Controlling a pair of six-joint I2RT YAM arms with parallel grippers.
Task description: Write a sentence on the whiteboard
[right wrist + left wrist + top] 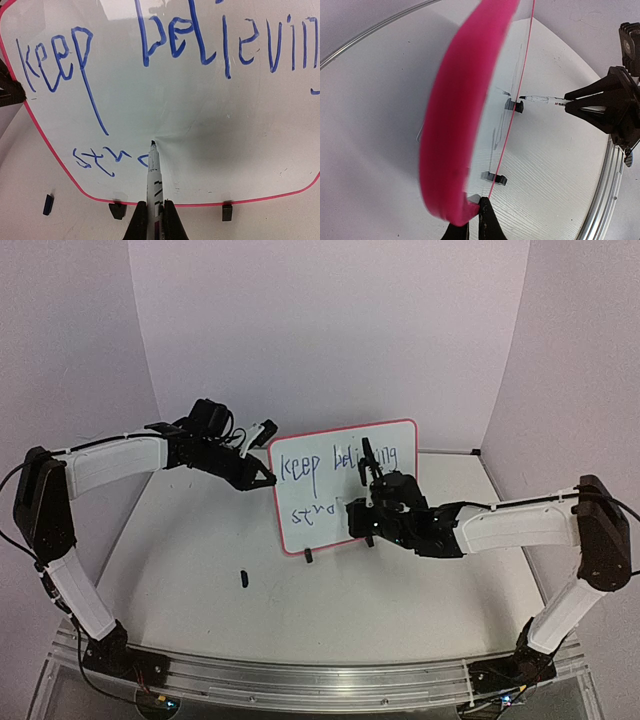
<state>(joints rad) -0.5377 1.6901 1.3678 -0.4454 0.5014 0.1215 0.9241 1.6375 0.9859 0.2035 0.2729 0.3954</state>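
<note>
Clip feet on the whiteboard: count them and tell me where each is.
2. One clip foot sits on the bottom edge of the whiteboard, just left of the marker; the other clip foot is further right on that edge. None seems hidden.

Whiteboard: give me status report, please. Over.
Left gripper shut on whiteboard edge. Right gripper shut on marker, tip at board. Sentence: second line started. Small dark piece on table, not in way.

**Blue handwriting on the board**

The whiteboard [210, 150] carries the sentence [172, 42] in blue marker. Its upper line reads "keep believin", with the end cut off at the right wrist view's edge. The lower line begins "str", followed by unclear strokes. Dark print on the marker [154, 175] barrel is too small to read.
</note>
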